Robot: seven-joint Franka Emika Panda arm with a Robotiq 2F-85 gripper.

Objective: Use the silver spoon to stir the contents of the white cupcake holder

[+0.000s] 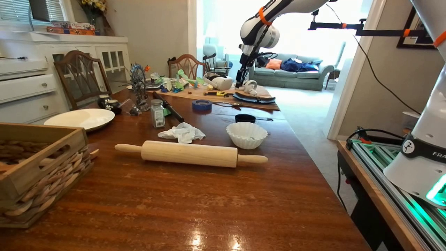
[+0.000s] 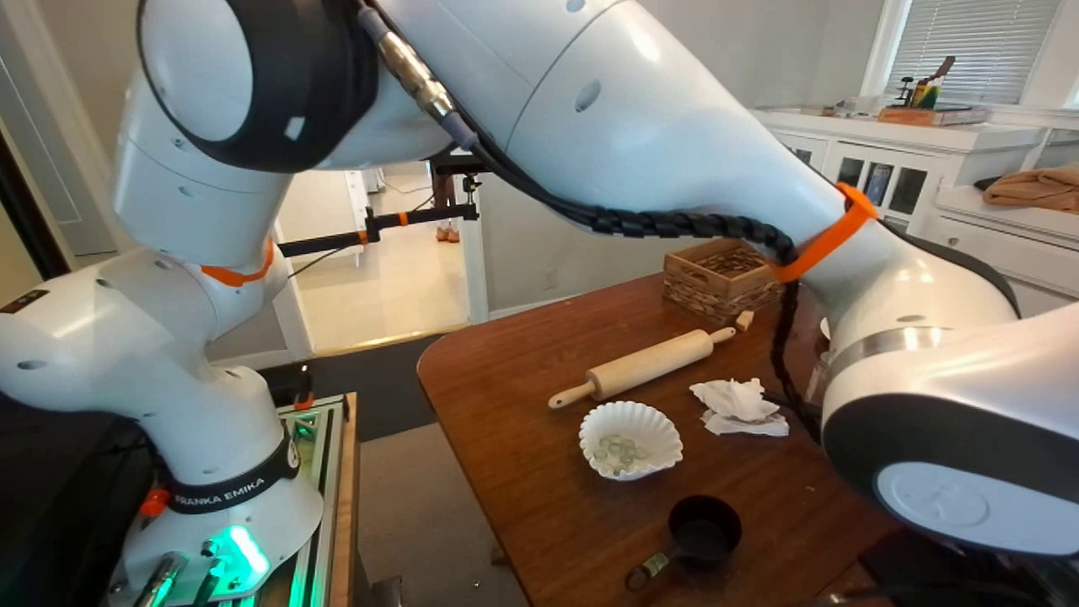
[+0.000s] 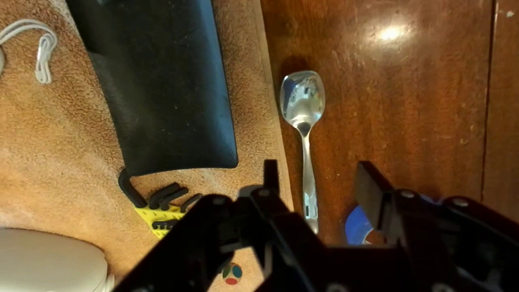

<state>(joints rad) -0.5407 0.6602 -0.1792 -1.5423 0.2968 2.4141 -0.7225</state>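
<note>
As the claw (image 1: 239, 83) hangs tip-down over the far part of the bench (image 1: 209, 198) in an exterior view, the white cupcake holder (image 1: 246, 137) stands nearer, between the wooden rolling pin (image 1: 190, 154) and the dark cup (image 1: 245, 118). In an exterior view, the white cupcake holder contains several clear, rounded pieces (image 2: 620, 453), with crumpled paper (image 2: 740, 403) near it. In the wrist view the claw is released, its fingers (image 3: 371, 194) apart to either side of the silver spoon (image 3: 308, 162), which lies on the bench just beside the edge of a tan cloth (image 3: 251, 81), blue tape (image 3: 357, 227) showing behind one finger.
</note>
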